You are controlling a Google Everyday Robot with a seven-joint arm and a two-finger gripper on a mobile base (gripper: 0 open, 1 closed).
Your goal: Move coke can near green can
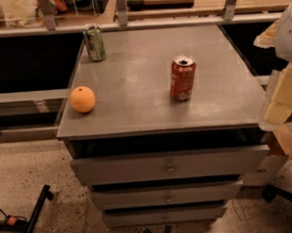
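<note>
The coke can is red with white lettering and an open silver top. It stands upright right of the middle of the grey cabinet top. The green can stands upright at the far left corner of the same top, well apart from the coke can. My gripper shows as pale cream parts at the right edge of the view, beside the cabinet's right side. It is to the right of the coke can and touches neither can.
A round orange fruit lies near the front left edge of the top. Three drawers stack below the top. A metal railing runs behind the cabinet. Black stand legs lie on the floor at lower left.
</note>
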